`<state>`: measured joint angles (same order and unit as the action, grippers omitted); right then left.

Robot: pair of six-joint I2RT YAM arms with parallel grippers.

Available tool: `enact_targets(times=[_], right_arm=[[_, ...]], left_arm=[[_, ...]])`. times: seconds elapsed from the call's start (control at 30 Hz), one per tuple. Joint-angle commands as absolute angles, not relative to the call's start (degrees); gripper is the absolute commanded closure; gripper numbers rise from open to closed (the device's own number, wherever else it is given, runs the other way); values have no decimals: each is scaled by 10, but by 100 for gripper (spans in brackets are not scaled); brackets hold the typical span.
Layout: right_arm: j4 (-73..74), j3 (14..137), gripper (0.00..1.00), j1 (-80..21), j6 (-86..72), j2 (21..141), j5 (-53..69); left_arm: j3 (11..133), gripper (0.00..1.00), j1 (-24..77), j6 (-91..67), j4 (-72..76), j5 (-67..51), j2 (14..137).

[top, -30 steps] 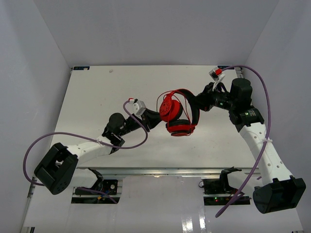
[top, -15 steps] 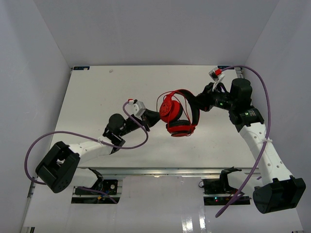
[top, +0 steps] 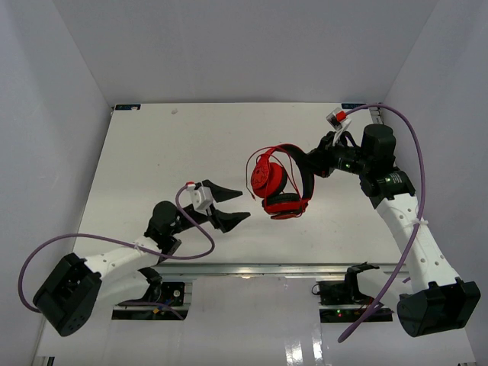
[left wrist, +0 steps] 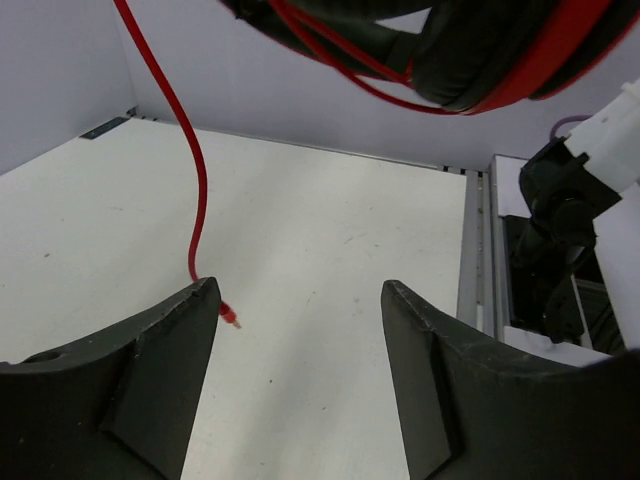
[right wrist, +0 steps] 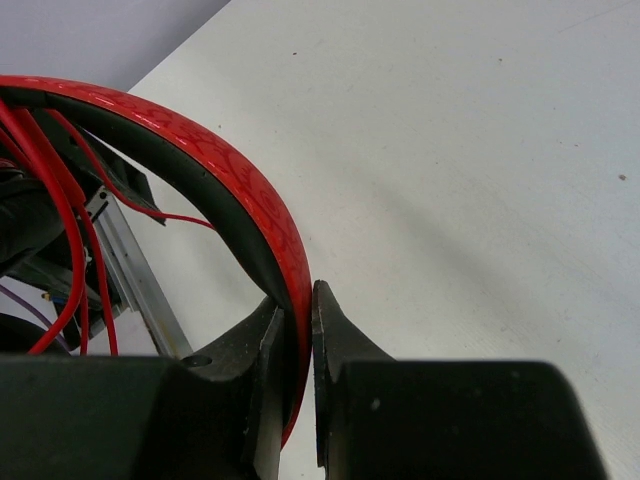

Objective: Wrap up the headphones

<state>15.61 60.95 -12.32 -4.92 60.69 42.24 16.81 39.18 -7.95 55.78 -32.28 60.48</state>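
Bright even overhead light, soft shadows, near jaws blurred

We read robotics lab cell: white bench (top: 152,152) boxed by plain white walls (top: 252,46); left arm (top: 114,255), right arm (top: 408,225) bolted at metal rail (top: 252,268); purple cables (top: 415,141) looping.

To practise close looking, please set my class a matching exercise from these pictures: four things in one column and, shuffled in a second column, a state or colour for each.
Things:
1. left gripper
2. right gripper
3. thin cable
4. ear pads

States:
A. shut on the red headband
B. black
C. open, holding nothing
D. red, hanging loose toward the table

Pairs: 1-C, 2-A, 3-D, 4-B.
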Motion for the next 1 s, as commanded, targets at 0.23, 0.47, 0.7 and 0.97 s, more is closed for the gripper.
enact_targets(times=[0.23, 0.47, 0.7, 0.97], right_arm=[[129, 606, 92, -120, -75, 598, 450], [132, 611, 92, -120, -78, 595, 447], [114, 599, 92, -120, -94, 594, 399], [7, 520, 92, -120, -194, 631, 236]], left_arm=[[191, 4, 394, -78, 498, -211, 575], [302, 13, 396, -99, 541, -236, 745], [314, 98, 400, -156, 598, -282, 825], [271, 100, 404, -325, 800, -279, 983]])
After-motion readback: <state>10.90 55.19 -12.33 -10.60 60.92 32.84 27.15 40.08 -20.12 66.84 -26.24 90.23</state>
